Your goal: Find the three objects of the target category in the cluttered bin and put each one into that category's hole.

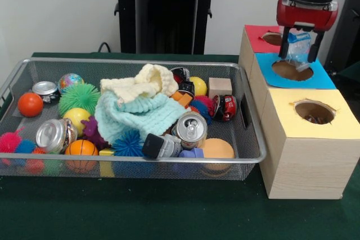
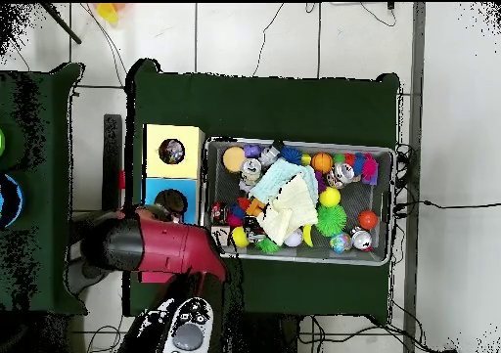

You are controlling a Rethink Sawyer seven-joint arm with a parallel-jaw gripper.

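From the front, the pincer [image 1: 298, 42] hangs directly over the hole in the blue-topped box [image 1: 292, 71], its two dark fingers closed on a crumpled clear plastic bottle [image 1: 298, 48] that dangles just above the opening. A red-topped box [image 1: 260, 39] stands behind the blue one, and a yellow-topped box [image 1: 312, 139] stands in front of it, with something dark showing down in its hole. All three boxes line the right edge of the desk [image 1: 169, 212], which is covered in green cloth. Beside them sits a wire mesh bin [image 1: 250, 139] packed with clutter: a mint cloth [image 1: 140, 117] and a cream cloth [image 1: 143, 84] piled in the middle, a silver can [image 1: 192, 128] near the front wall, another can [image 1: 54, 135] at the left, an orange ball [image 1: 30, 104] in the far left corner, a green spiky ball [image 1: 80, 97], a small basketball [image 1: 81, 149] and a wooden block [image 1: 219, 87] by the back wall.

From overhead, the red arm [image 2: 157, 249] covers the pincer, so its grip cannot be seen here. The yellow-topped box [image 2: 172, 152] and the blue one [image 2: 168, 198] lie just left of the bin [image 2: 391, 207], and both cloths [image 2: 289, 198] lie across the bin's centre.
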